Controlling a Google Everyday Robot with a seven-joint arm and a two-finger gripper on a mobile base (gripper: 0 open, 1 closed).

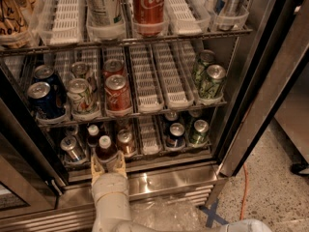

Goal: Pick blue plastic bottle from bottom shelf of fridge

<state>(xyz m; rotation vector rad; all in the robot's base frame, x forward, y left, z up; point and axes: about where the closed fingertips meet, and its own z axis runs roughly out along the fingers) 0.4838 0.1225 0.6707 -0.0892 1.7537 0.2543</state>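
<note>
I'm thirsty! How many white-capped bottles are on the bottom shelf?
2. The front bottle stands right at the gripper, by the front edge of the shelf; the second bottle is just behind it, slightly left. Others may be hidden.

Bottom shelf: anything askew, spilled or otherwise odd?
Nothing spilled or toppled. The bottle stands upright at the front edge of the shelf, clasped by the gripper. Only oddity: crumpled clear plastic on the floor below the fridge sill.

High view looking down into open fridge (164, 175), gripper (107, 158) near, bottom left
</note>
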